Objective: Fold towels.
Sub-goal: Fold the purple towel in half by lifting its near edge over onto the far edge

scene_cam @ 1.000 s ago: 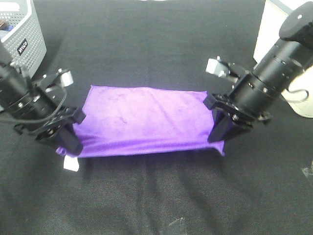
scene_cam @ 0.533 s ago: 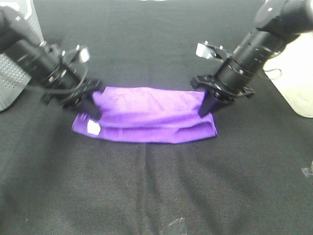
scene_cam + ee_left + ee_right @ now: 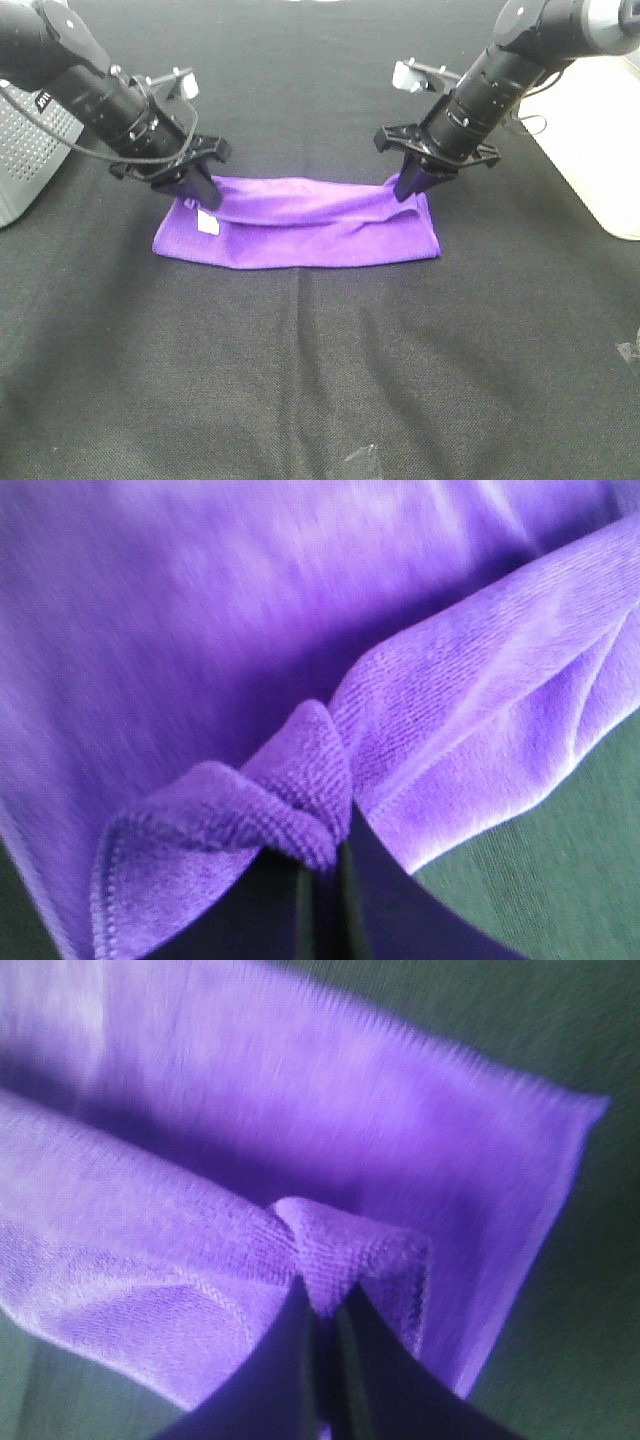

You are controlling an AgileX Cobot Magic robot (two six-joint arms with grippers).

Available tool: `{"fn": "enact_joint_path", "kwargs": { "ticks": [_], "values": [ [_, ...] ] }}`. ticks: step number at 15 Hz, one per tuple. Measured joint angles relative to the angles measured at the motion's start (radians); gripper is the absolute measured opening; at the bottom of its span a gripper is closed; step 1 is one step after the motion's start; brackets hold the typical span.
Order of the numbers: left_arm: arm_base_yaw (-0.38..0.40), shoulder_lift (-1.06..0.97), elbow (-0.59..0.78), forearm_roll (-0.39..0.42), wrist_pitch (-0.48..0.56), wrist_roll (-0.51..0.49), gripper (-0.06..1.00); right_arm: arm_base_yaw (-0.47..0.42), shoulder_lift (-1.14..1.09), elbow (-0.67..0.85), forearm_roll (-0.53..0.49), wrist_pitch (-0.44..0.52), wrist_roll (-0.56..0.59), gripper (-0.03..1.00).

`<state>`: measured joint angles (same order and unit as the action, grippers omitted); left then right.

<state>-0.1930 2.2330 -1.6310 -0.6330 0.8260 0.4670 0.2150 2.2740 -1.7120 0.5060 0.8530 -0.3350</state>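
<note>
Towel [image 3: 310,228]: purple, doubled over on the black table [image 3: 300,380].
Left gripper [image 3: 197,190]: jaws closed, pinching the towel's far left corner.
Right gripper [image 3: 408,187]: jaws closed, pinching the far right corner.

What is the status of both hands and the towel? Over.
Left hand shut on one towel end. Right hand shut on the other. Towel doubled over on black table. Grey box, white tub apart at sides.

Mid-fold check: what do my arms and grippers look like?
Left arm and right arm are black ringed cylinders. Left gripper and right gripper have dark tapered fingers; each carries a pale grey camera block. A grey cable loops beside the left arm.
</note>
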Motion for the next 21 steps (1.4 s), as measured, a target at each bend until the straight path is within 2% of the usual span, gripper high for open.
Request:
{"fn": "enact_joint_path", "kwargs": {
  "ticks": [5,7,10,13,17,18,19,21],
  "values": [
    [0.028,0.044,-0.055,-0.002,-0.007,0.000,0.00,-0.001,0.008,-0.008,-0.005,-0.091,0.017,0.01],
    [0.027,0.064,-0.069,-0.013,-0.047,0.000,0.00,-0.019,0.008,-0.008,-0.001,-0.127,0.019,0.01],
    [0.027,0.071,-0.085,-0.029,-0.095,0.001,0.00,-0.030,0.008,-0.008,0.006,-0.140,0.021,0.01],
    [0.027,0.087,-0.114,-0.058,-0.097,0.016,0.01,-0.032,0.043,-0.008,0.017,-0.150,0.021,0.01],
    [0.027,0.109,-0.136,-0.062,-0.094,0.017,0.07,-0.032,0.062,-0.008,0.032,-0.153,0.021,0.01],
    [0.027,0.114,-0.136,-0.062,-0.094,0.018,0.11,-0.032,0.062,-0.008,0.032,-0.155,0.021,0.02],
    [0.027,0.116,-0.136,-0.062,-0.094,0.018,0.19,-0.032,0.062,-0.008,0.032,-0.155,0.021,0.07],
    [0.027,0.116,-0.136,-0.054,-0.094,0.018,0.35,-0.032,0.062,-0.008,0.032,-0.150,0.021,0.21]
  ]
}}
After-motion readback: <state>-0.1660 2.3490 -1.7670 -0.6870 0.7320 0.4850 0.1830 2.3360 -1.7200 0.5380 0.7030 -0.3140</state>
